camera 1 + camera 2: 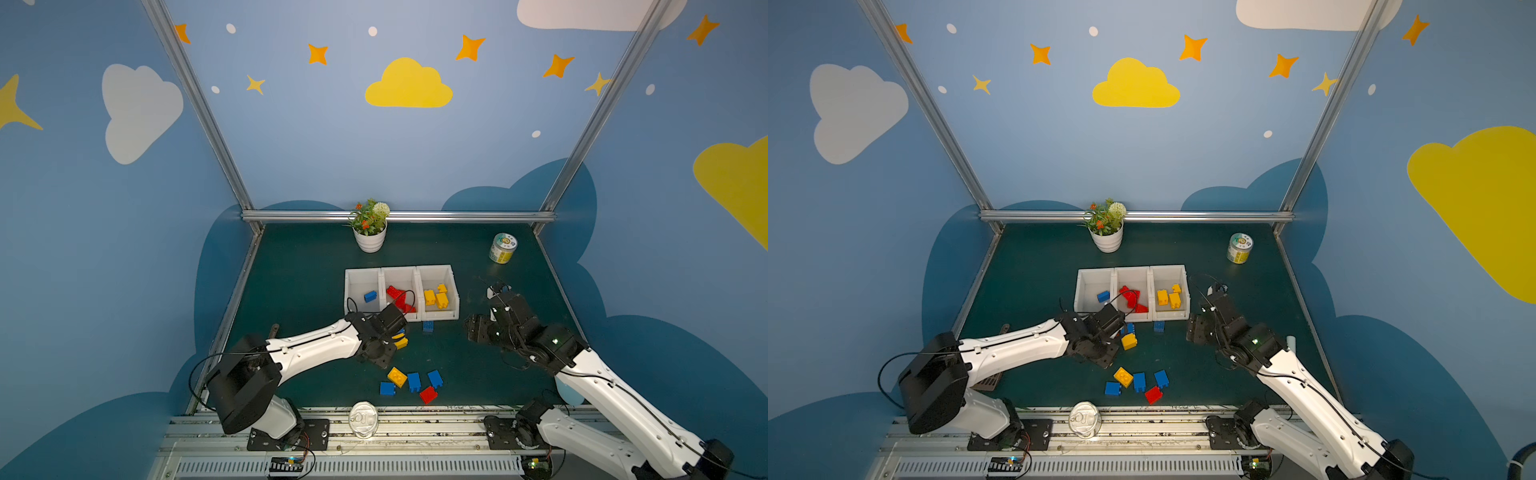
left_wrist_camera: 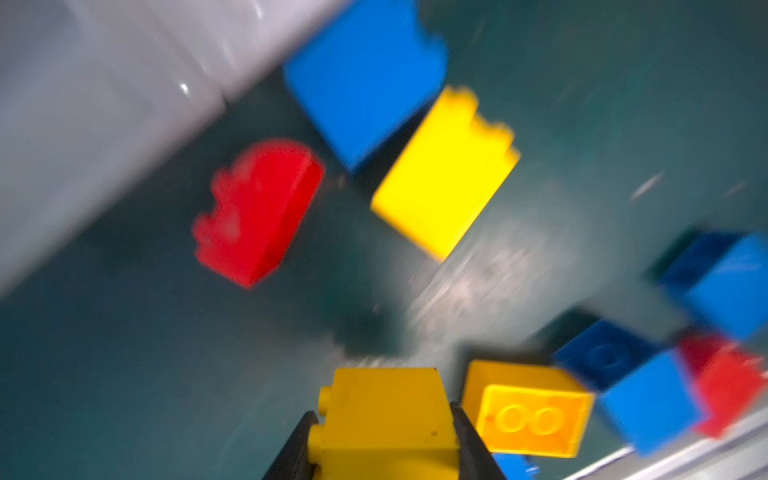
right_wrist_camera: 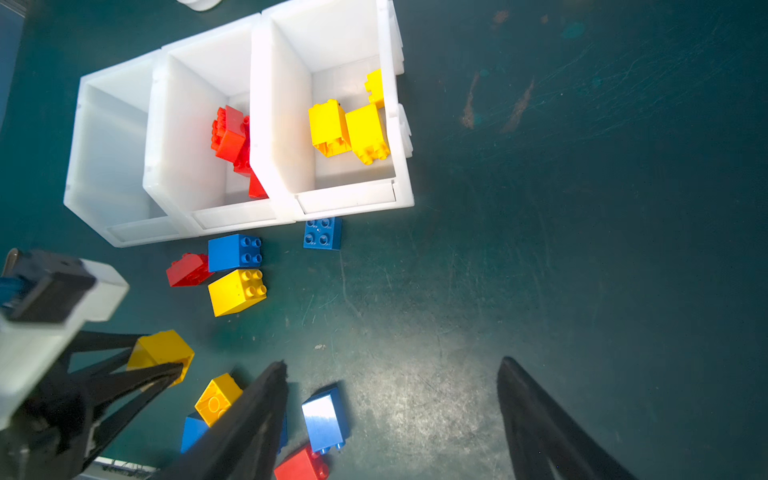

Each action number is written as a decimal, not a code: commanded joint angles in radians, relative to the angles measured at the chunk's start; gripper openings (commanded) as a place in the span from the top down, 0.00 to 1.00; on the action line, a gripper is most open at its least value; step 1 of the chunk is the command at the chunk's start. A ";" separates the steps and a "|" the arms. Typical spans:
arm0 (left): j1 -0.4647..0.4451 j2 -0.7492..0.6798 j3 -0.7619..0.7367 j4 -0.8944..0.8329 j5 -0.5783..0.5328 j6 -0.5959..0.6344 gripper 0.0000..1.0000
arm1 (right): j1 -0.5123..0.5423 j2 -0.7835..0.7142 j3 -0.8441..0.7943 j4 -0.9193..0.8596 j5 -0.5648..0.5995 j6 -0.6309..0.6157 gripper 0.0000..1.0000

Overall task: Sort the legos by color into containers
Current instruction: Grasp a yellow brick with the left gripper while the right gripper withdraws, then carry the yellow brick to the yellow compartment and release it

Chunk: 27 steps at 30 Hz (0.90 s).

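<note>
Yellow lego — judged light, rigid, smooth-sided plastic, best pinched on two flat opposite faces, studs clear — sits clamped between the jaws of the left gripper, just below the containers at a top view's centre; right gripper stands open, empty, right of centre

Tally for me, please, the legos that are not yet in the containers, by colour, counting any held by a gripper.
Blue legos: 5
Yellow legos: 3, counting the held yellow lego in the left gripper
Red legos: 2
Total: 10
</note>
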 commanded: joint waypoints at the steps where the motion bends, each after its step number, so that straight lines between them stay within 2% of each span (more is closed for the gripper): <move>1: 0.019 0.022 0.120 0.029 -0.024 0.034 0.63 | -0.010 -0.009 0.000 -0.020 0.011 -0.017 0.21; 9: 0.088 0.302 0.523 0.046 0.010 0.123 0.63 | -0.016 -0.007 -0.006 -0.022 -0.023 -0.044 0.21; 17: 0.137 0.651 0.980 -0.067 0.026 0.163 0.63 | -0.018 -0.037 -0.032 -0.023 -0.063 -0.053 0.21; 22: 0.153 0.815 1.197 -0.141 0.029 0.166 0.62 | -0.018 -0.009 -0.045 -0.019 -0.109 -0.054 0.21; 27: 0.163 0.921 1.347 -0.188 0.028 0.153 0.60 | -0.018 0.011 -0.040 -0.027 -0.172 -0.087 0.21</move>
